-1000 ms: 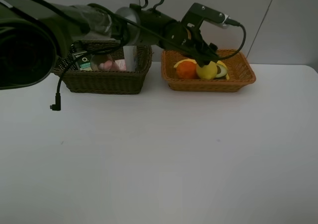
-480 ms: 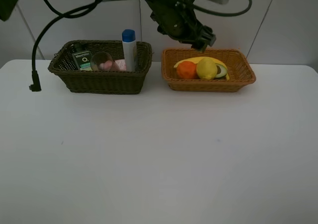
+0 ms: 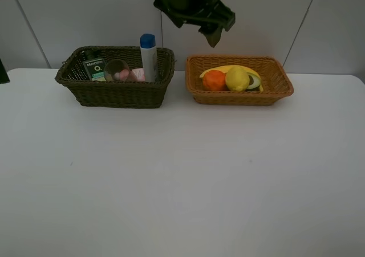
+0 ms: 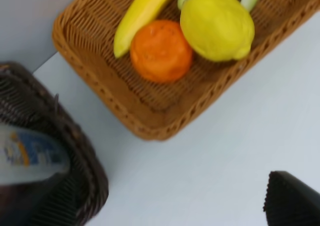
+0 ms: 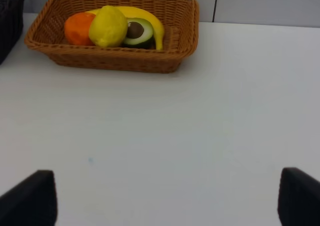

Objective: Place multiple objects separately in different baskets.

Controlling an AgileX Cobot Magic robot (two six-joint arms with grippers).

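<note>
On the white worktop at the far side, the dark brown basket held the dark green pump bottle, the translucent tumbler, a small pink bottle partly hidden behind the rim, and the tall white blue-capped bottle standing upright. Just beside it, the orange-tan basket held the orange, the lemon, the halved avocado and the banana lying behind them.

A second before, the left arm stretched low across both baskets, its hand down among the fruit by the lemon. Half a second later it had risen above the tan basket's back rim. Now only the left hand showed at the top of the high view, well clear of the baskets, empty, its fingers spread apart. The basket contents had not shifted.

The right hand hung well back from the tan basket, its fingertips standing wide apart and holding nothing.
</note>
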